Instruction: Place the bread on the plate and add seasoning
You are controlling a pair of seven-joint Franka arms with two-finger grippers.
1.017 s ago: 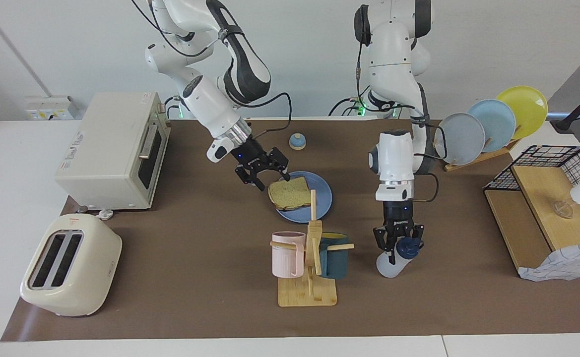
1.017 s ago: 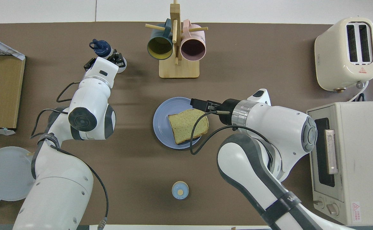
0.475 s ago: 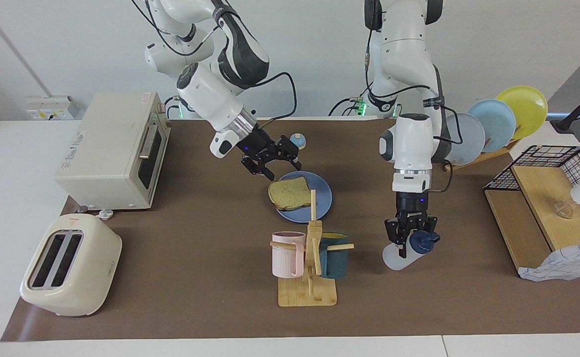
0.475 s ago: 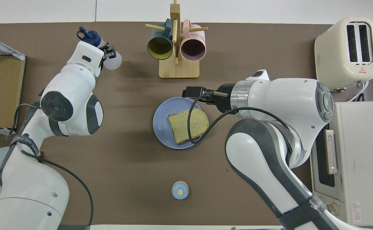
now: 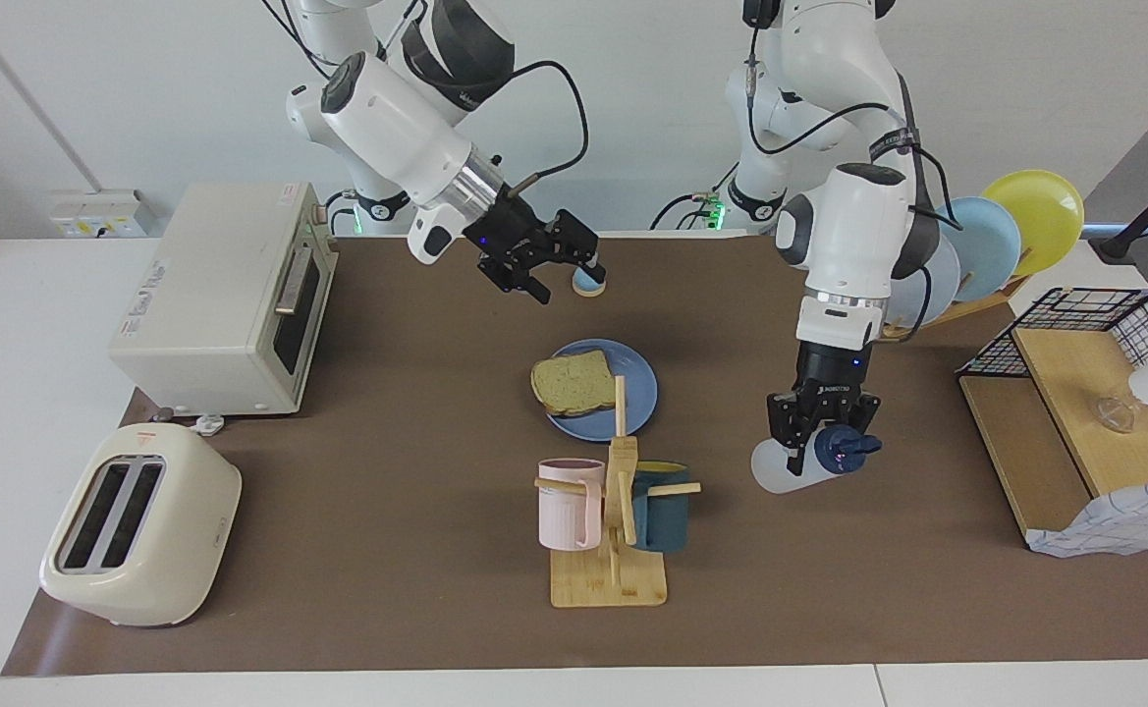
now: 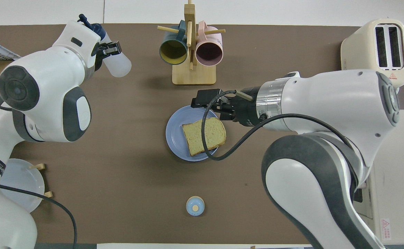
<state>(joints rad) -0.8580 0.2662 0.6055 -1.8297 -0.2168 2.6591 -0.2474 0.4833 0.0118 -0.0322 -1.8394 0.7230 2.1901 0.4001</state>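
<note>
The bread (image 5: 572, 381) lies flat on the medium-blue plate (image 5: 638, 398) in the middle of the mat, overhanging the rim toward the right arm's end; both show in the overhead view, the bread (image 6: 203, 135) on the plate (image 6: 173, 129). My right gripper (image 5: 566, 280) is open and empty, raised over the plate; it also shows overhead (image 6: 202, 100). My left gripper (image 5: 822, 437) is shut on the seasoning bottle (image 5: 778, 469) by the white body below its navy cap (image 5: 839, 449). The bottle (image 6: 119, 65) hangs tilted in the air over the mat beside the mug rack, in my left gripper (image 6: 107, 52).
A wooden mug rack (image 5: 613, 530) with a pink and a teal mug stands farther from the robots than the plate. A small blue-and-tan bell (image 5: 588, 283) sits near the robots. An oven (image 5: 220, 295) and a toaster (image 5: 141, 525) stand at the right arm's end; a plate rack (image 5: 986, 236) and a wire basket (image 5: 1074, 412) at the left arm's end.
My right gripper has risen away from the bread. My left gripper has lifted the seasoning bottle off the mat and tilted it.
</note>
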